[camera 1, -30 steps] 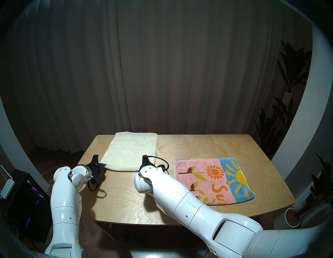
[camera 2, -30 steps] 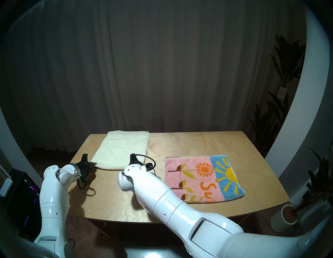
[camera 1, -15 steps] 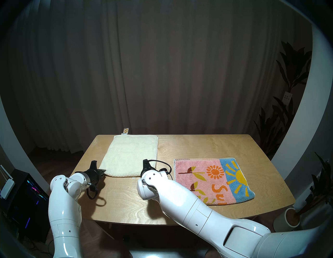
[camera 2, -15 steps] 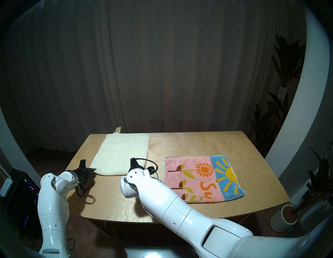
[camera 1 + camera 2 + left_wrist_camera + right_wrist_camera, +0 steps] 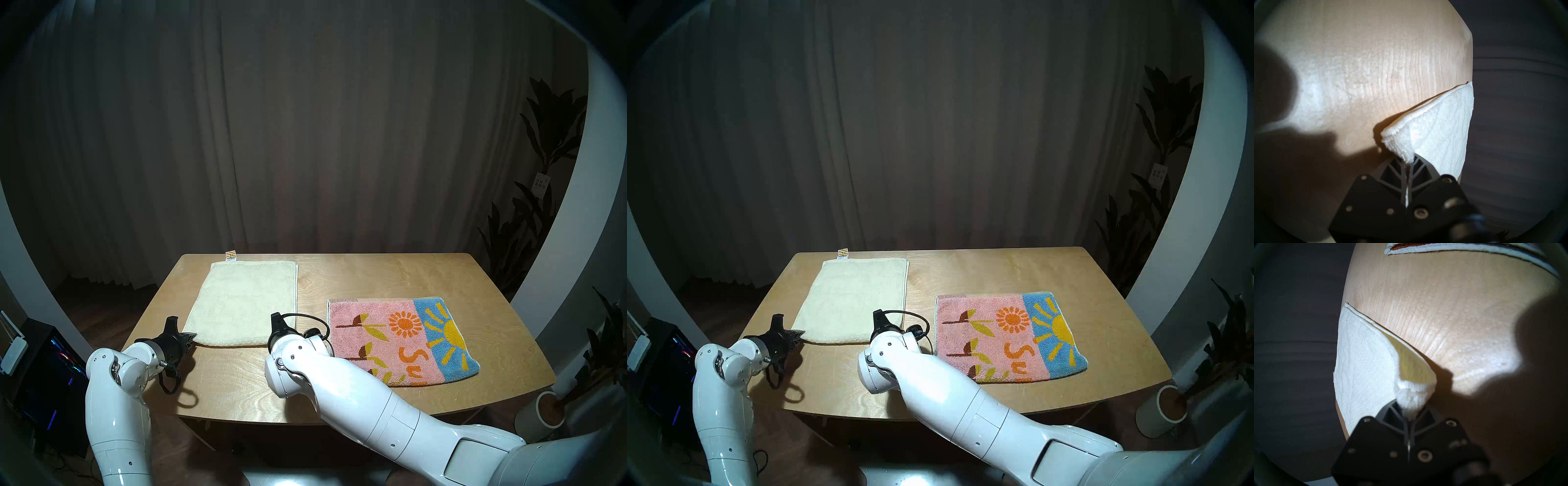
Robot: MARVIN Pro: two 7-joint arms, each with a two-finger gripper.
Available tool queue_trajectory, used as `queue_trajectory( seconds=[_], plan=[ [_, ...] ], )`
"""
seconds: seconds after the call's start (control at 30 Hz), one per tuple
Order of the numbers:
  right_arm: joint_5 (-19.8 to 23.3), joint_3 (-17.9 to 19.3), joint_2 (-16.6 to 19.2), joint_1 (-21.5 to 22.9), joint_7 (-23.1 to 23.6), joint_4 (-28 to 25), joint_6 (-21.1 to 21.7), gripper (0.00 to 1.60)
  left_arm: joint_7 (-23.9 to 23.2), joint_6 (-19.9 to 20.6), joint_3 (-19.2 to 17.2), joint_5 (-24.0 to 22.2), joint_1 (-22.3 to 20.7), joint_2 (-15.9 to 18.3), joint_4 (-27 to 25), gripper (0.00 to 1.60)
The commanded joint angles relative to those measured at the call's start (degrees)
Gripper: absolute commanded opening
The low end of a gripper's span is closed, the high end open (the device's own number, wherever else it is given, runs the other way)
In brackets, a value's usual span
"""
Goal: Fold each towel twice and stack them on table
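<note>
The cream-yellow towel (image 5: pixel 244 302) (image 5: pixel 856 298) lies folded on the left half of the table (image 5: pixel 356 278) (image 5: pixel 966 271). My left gripper (image 5: pixel 192 337) (image 5: pixel 799 335) is shut on its near left corner, seen close in the left wrist view (image 5: pixel 1407 162). My right gripper (image 5: pixel 1409 412) is shut on its near right corner; in the head views its fingertips are hidden behind the wrist. The pink and blue towel (image 5: pixel 403 339) (image 5: pixel 1010 336) with sun and flowers lies folded on the right, its edge showing in the right wrist view (image 5: pixel 1440 248).
A small striped tag (image 5: pixel 231 255) sticks out at the cream towel's far left corner. A dark computer case (image 5: pixel 47 380) stands left of the table. A potted plant (image 5: pixel 551 407) stands at the right. Dark curtains hang behind.
Both arms have pulled back toward me, dragging the cream towel nearer across the table. Its far edge has come off the table's back edge and the tag now shows.
</note>
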Motion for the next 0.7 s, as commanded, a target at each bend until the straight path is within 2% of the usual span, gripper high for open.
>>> queue_trajectory(
  seconds=[0.0, 0.23, 0.67],
  plan=[
    [-0.4, -0.5, 3.3, -1.8, -2.6, -7.1, -0.3, 0.0, -0.4, 0.2, -0.6, -0.7, 2.3, -1.3, -4.2, 0.0],
    [-0.5, -1.3, 5.9, -3.0, -3.8, -11.2, 0.0, 0.0, 0.1, 0.8, -1.0, -1.3, 3.8, -2.2, -6.2, 0.0],
    [0.5, -0.6, 6.8, -2.2, -5.6, -12.2, 1.1, 0.0, 2.3, 1.6, -1.5, -2.7, 5.5, -3.3, -9.2, 0.0]
  ],
)
